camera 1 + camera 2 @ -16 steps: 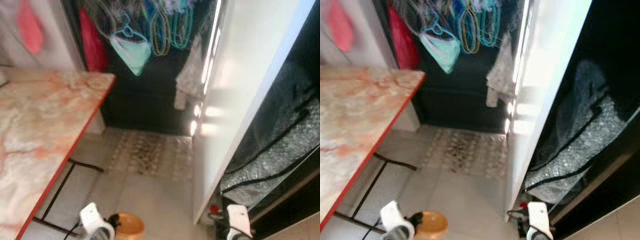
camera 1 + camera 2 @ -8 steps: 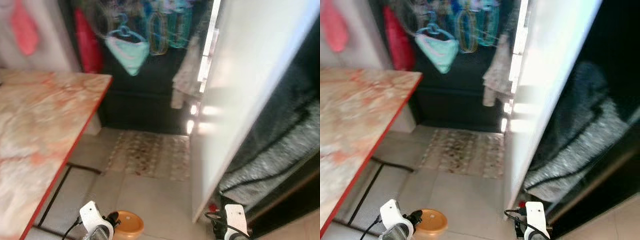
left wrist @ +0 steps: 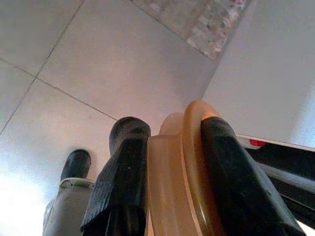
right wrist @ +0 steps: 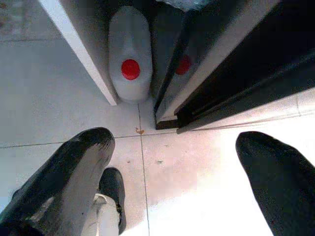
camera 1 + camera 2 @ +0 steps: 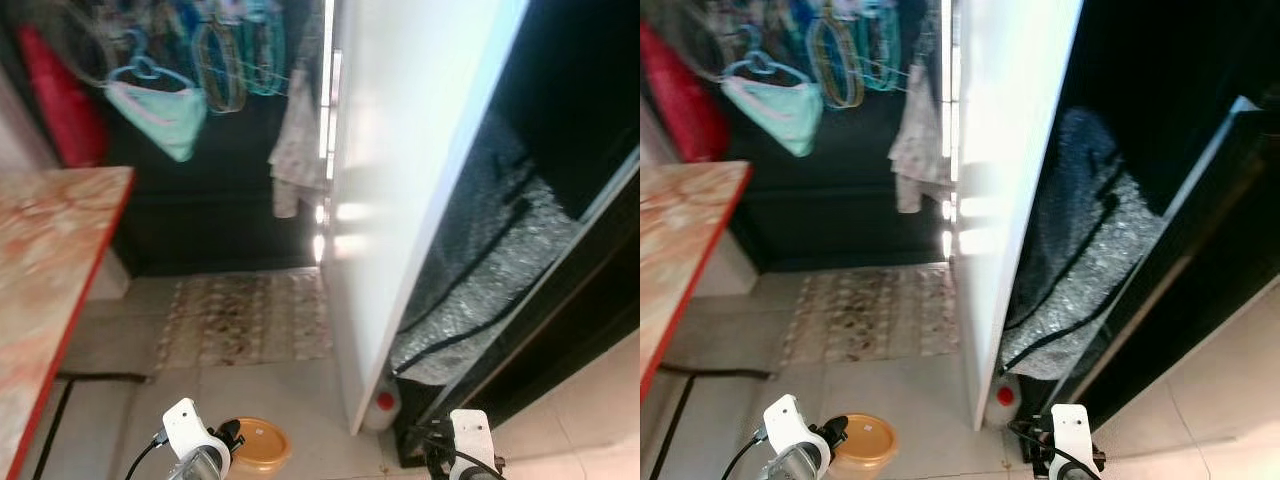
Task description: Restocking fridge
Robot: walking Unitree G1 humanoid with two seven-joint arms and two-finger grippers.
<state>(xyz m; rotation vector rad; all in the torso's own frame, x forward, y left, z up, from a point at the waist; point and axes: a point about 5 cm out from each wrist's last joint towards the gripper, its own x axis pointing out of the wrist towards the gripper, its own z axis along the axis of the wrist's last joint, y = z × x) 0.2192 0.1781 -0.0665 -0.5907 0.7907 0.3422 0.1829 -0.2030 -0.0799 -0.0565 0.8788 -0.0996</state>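
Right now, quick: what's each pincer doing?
Left pincer: shut on the orange tub, low over the floor.
Right pincer: open, holding nothing, above the tiles near a white jug.

Orange tub (image 3: 179, 172) — white jug (image 4: 129, 51), red cap (image 4: 130, 69).

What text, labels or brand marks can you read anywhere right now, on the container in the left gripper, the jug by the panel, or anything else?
None can be read.
Orange container in the left gripper: plain lid and wall, no print showing.
White jug on the floor beside the white panel: red cap, no label facing the camera.
Hanging clothes: too blurred to show any lettering.
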